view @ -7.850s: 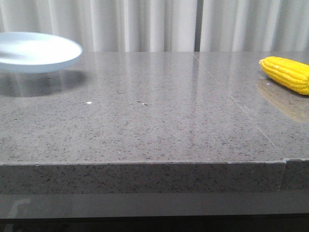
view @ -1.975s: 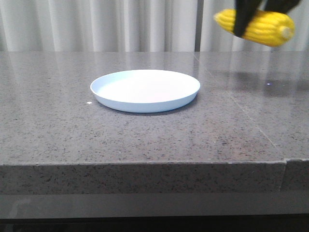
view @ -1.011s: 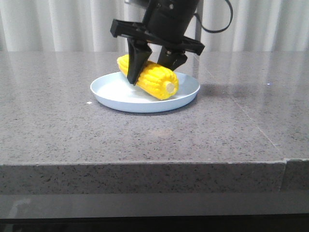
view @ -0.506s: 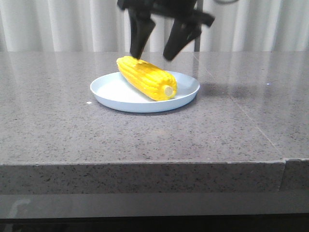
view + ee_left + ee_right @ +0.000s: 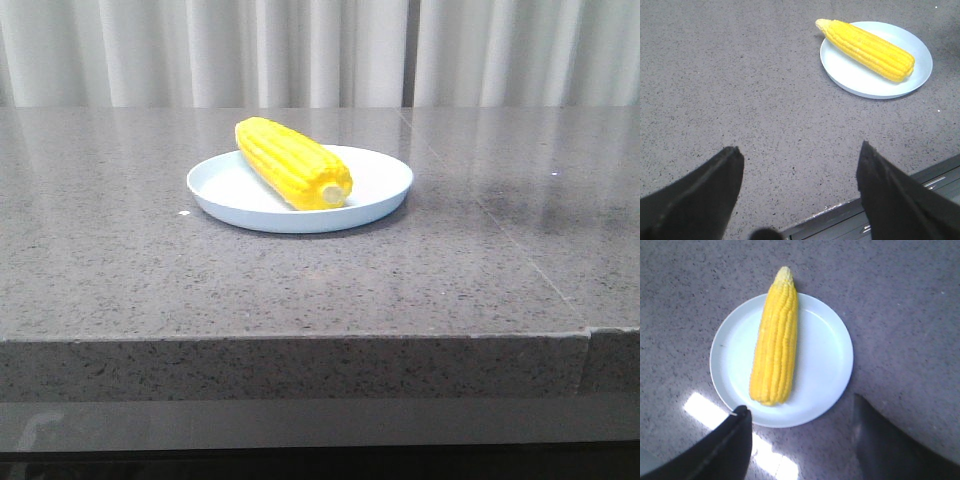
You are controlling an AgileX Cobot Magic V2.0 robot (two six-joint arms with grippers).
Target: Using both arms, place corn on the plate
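The grey speckled stone table (image 5: 300,290) spreads wide before me, white curtains (image 5: 200,50) hanging behind it. On it sits the pale plate (image 5: 380,185), and across the plate lies the corn (image 5: 292,163), its cut end toward my side and its tapered tip reaching over the far rim; whether the tip touches the rim I cannot quite tell. My left gripper (image 5: 797,180) hangs over bare tabletop well apart from the plate, jaws spread wide with nothing between them. My right gripper (image 5: 800,432) hovers above the plate's edge, jaws likewise parted and empty, one dark finger (image 5: 732,440) overlapping the rim in my wrist view.
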